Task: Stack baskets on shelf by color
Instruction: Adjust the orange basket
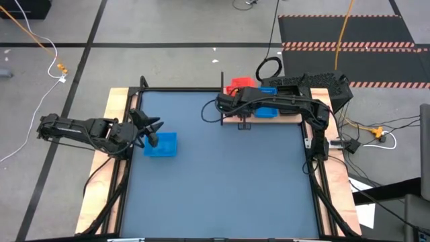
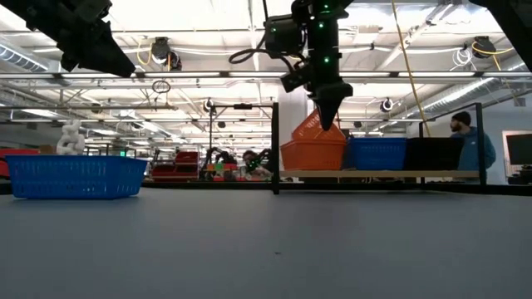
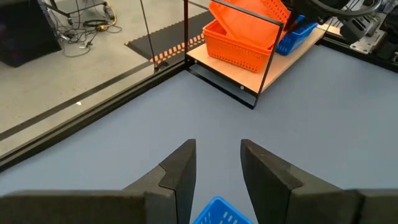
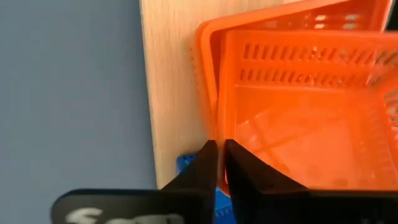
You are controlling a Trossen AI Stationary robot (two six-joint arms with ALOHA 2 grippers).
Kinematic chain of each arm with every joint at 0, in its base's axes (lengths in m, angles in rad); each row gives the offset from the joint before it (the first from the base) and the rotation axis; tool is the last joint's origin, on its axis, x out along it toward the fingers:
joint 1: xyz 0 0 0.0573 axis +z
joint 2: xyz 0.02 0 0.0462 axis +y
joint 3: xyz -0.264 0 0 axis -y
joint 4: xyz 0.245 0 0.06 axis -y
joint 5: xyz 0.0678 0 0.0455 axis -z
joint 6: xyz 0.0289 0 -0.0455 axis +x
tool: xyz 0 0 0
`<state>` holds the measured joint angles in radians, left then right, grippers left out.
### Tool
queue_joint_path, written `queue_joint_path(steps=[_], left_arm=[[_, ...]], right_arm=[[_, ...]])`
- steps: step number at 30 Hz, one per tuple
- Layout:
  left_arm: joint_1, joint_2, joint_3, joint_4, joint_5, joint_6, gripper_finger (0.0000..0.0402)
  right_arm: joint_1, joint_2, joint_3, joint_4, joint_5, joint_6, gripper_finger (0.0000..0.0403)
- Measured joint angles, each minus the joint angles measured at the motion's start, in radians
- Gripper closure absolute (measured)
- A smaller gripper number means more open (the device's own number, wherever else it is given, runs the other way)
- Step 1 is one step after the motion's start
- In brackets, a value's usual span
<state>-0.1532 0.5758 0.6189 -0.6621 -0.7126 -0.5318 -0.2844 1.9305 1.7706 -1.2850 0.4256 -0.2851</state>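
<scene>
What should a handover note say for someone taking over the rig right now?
Right gripper: shut on the rim of a tilted red basket, lowering it into the red one on the shelf.
Left gripper: open, over the loose blue basket at the table's left.
Done: blue basket and black basket stand beside the red on the shelf.
Left: seat the red, then bring the loose blue over.

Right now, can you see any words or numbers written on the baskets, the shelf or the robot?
None can be read.
White marks on the right gripper: too blurred to read.
Tilted orange basket, blue basket on the table and wooden shelf: no writing shows.
Left gripper: no label shows.
</scene>
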Motion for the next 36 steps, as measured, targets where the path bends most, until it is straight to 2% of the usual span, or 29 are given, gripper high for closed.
queue_joint_path(steps=[11, 18, 25, 28, 32, 36], left_arm=[[0.0, 0.0, 0.0, 0.0, 0.0, 0.003, 0.0275], [0.0, 0.0, 0.0, 0.0, -0.001, 0.004, 0.0275], [0.0, 0.0, 0.0, 0.0, -0.001, 0.003, 0.0275], [0.0, 0.0, -0.001, 0.0, -0.001, 0.003, 0.0275], [0.0, 0.0, -0.001, -0.002, 0.009, 0.003, 0.0275], [0.0, 0.0, -0.001, -0.014, 0.012, 0.002, 0.0275]], right_arm=[[0.005, -0.026, 0.0, 0.004, -0.005, -0.057, 0.0399], [0.005, -0.13, 0.0, 0.038, -0.023, -0.138, 0.04], [-0.024, -0.254, 0.001, 0.168, -0.166, -0.265, 0.0402], [-0.045, -0.272, -0.002, 0.182, -0.168, -0.286, 0.0402], [-0.069, -0.305, -0.097, 0.248, -0.169, -0.327, 0.0402], [-0.076, -0.375, -0.294, 0.421, -0.16, -0.481, 0.0402]])
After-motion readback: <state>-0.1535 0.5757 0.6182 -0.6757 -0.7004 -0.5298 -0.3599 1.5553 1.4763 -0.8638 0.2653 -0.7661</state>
